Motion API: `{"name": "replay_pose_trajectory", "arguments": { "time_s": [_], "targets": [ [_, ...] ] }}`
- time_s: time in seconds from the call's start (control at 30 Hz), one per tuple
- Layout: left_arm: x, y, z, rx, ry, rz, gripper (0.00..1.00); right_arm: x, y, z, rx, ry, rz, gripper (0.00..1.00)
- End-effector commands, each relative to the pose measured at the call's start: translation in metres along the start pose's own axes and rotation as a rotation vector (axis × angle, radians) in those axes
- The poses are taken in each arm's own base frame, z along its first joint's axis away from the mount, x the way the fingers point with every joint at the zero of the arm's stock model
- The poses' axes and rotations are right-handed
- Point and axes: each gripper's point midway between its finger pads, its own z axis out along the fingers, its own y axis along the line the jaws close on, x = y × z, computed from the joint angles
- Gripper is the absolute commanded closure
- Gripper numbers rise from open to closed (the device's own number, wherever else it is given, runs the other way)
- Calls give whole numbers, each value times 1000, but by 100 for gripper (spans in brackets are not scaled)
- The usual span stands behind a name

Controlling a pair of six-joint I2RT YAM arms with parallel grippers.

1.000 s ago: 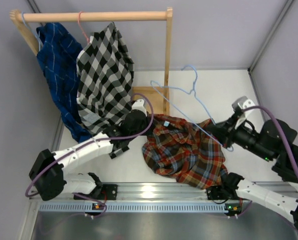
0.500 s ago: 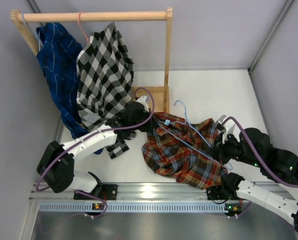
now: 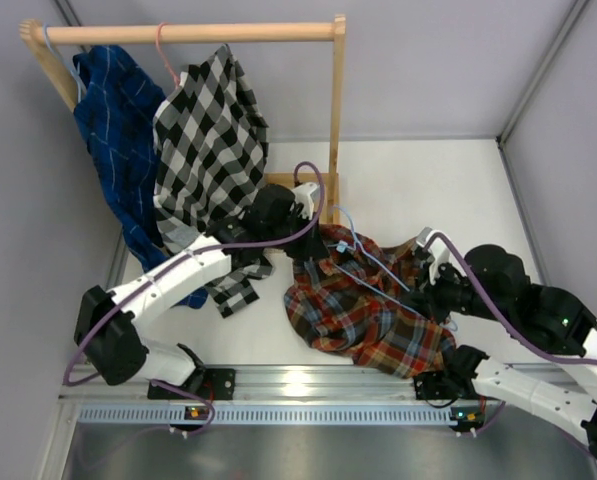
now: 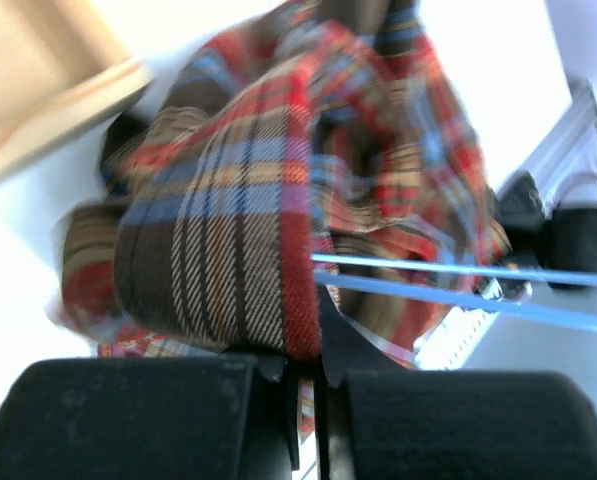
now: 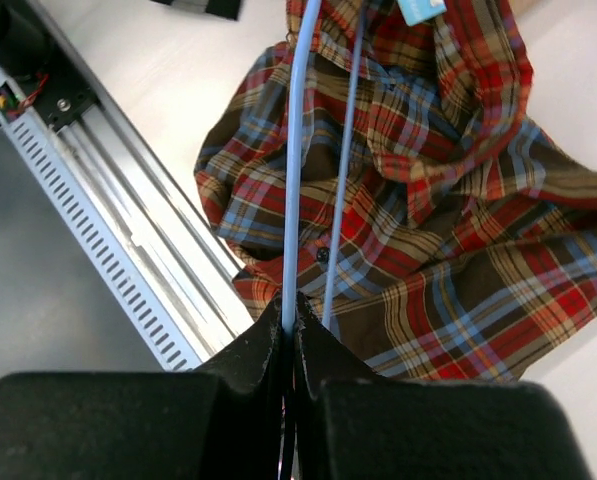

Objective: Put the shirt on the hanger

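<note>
At the far left a wooden rack carries a dark blue shirt and a black-and-white checked shirt. The left arm reaches across in front of the checked one's hem. The plaid shirt lies crumpled on the white table between the two arms, just beyond the metal rail at the near edge. The light-blue hanger slants across it, hook toward the rack's post. The left hand is pressed together on a fold at the shirt's far left edge. The right hand is clamped on the hanger's wire at the shirt's right side.
</note>
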Motion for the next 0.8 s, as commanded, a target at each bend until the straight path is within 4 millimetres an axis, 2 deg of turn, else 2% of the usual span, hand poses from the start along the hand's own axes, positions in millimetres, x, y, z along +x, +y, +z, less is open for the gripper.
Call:
{"name": "replay_pose_trajectory", "arguments": {
  "time_s": [0.0,0.03,0.07,0.1,0.13,0.2,0.23,0.3,0.33,0.37,0.4,0.43,0.47,0.5,0.53,0.57,0.6,0.63,0.67,0.7,0.73,0.77],
  "targets": [
    [-14,-54,-42,87,32,247,100,-46,23,-9,-136,-146,-133,100],
    [-32,-73,-60,98,-19,314,100,-50,25,-8,-151,-148,-175,100],
    [-26,-82,-69,92,3,337,100,-61,26,-15,-153,-182,-213,100],
    [-32,-88,-78,85,-17,357,100,-67,28,-18,-162,-200,-237,100],
    [-44,-105,-94,118,-61,397,100,-71,35,-20,-201,-216,-264,100],
    [-48,-119,-116,146,-75,438,100,-87,42,-22,-232,-276,-323,100],
    [-60,-134,-136,172,-118,492,100,-89,49,-19,-273,-278,-338,100],
    [-56,-142,-153,175,-97,541,100,-104,53,-19,-287,-320,-362,100],
    [-61,-145,-161,167,-116,577,100,-111,52,-16,-282,-328,-357,100],
    [-75,-158,-181,179,-176,600,100,-121,52,-19,-266,-358,-332,100],
    [-81,-158,-188,154,-191,604,100,-130,48,-22,-233,-393,-300,100],
    [-91,-159,-197,128,-228,606,100,-153,32,-30,-120,-490,-249,100],
    [-119,-167,-226,85,-348,609,100,-162,25,-39,-75,-541,-138,100],
    [-132,-168,-228,56,-378,607,100,-170,12,-46,-1,-593,-68,100],
    [-145,-172,-239,33,-433,599,100,-179,-17,-67,158,-687,36,100],
    [-164,-169,-251,-30,-508,578,100,-178,-26,-75,202,-712,87,100],
    [-179,-174,-262,-42,-571,579,100,-175,-36,-81,258,-727,121,100],
    [-193,-177,-265,-57,-633,567,100,-169,-51,-92,340,-749,163,100],
    [-200,-168,-260,-112,-652,542,100,-159,-55,-85,361,-720,160,100],
    [-193,-157,-230,-138,-588,538,100,-153,-56,-81,362,-697,151,100],
    [-187,-154,-213,-129,-555,530,100,-147,-53,-74,343,-668,140,100],
    [-178,-160,-193,-64,-515,540,100,-136,-52,-63,337,-617,130,100]
  ]
}}
